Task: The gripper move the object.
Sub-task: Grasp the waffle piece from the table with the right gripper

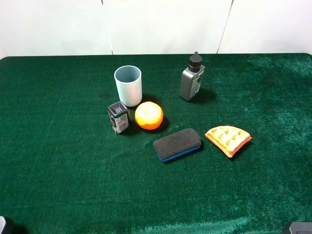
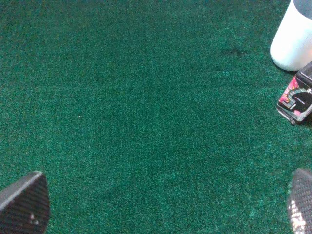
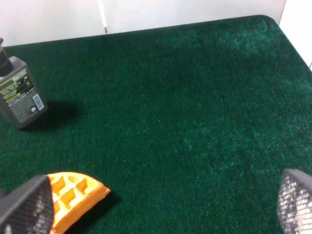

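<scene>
The object, an orange-yellow waffle wedge [image 1: 228,139], lies flat on the green cloth at the right of centre. In the right wrist view it [image 3: 75,192] lies next to one finger. My right gripper [image 3: 161,204] is open wide and empty, with the wedge beside the gap rather than in it. My left gripper [image 2: 163,204] is open wide and empty over bare cloth, far from the wedge. In the high view only small parts of both arms show at the bottom corners.
A pale blue cup [image 1: 128,85], a small dark box [image 1: 118,117], a round orange ball [image 1: 148,115], a black and blue eraser [image 1: 177,144] and a grey bottle [image 1: 192,78] stand mid-table. The cup [image 2: 292,36] and box [image 2: 296,97] show in the left wrist view.
</scene>
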